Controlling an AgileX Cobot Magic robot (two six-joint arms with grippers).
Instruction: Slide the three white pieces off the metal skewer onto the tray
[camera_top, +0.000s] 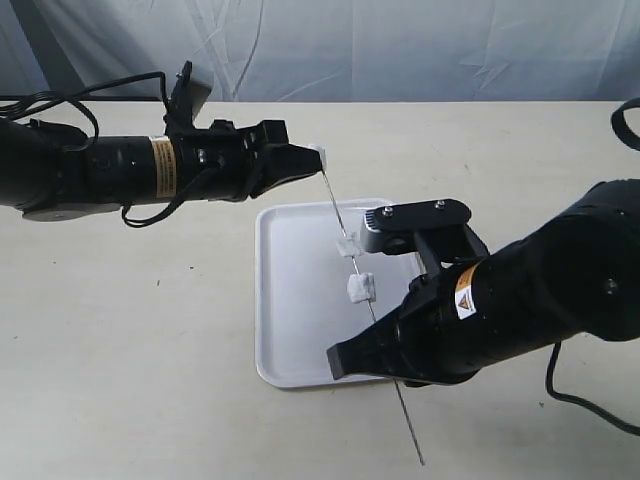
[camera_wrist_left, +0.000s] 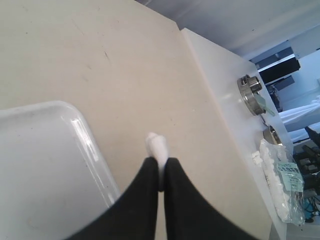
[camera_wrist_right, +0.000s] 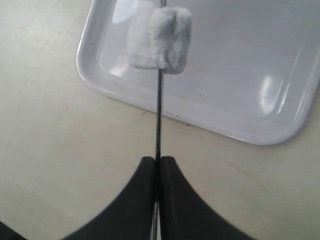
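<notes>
The thin metal skewer (camera_top: 335, 212) slants over the white tray (camera_top: 290, 300). My left gripper (camera_top: 318, 157) is shut on a white piece (camera_top: 319, 153) at the skewer's upper end. In the left wrist view that piece (camera_wrist_left: 157, 146) sticks out past the shut gripper (camera_wrist_left: 161, 161), beside the tray's corner (camera_wrist_left: 40, 150). Two more white pieces (camera_top: 347, 245) (camera_top: 360, 289) sit on the rod above the tray. My right gripper (camera_top: 365, 350) is shut on the skewer's lower part. In the right wrist view the gripper (camera_wrist_right: 158, 161) pinches the rod (camera_wrist_right: 158, 115) below a piece (camera_wrist_right: 160, 37).
The skewer's free end (camera_top: 415, 450) reaches past the tray's near edge over the beige table. A pale cloth backdrop (camera_top: 400, 45) hangs behind. Beyond the table edge, the left wrist view shows metal parts (camera_wrist_left: 252, 95) and a plastic bag (camera_wrist_left: 282, 180).
</notes>
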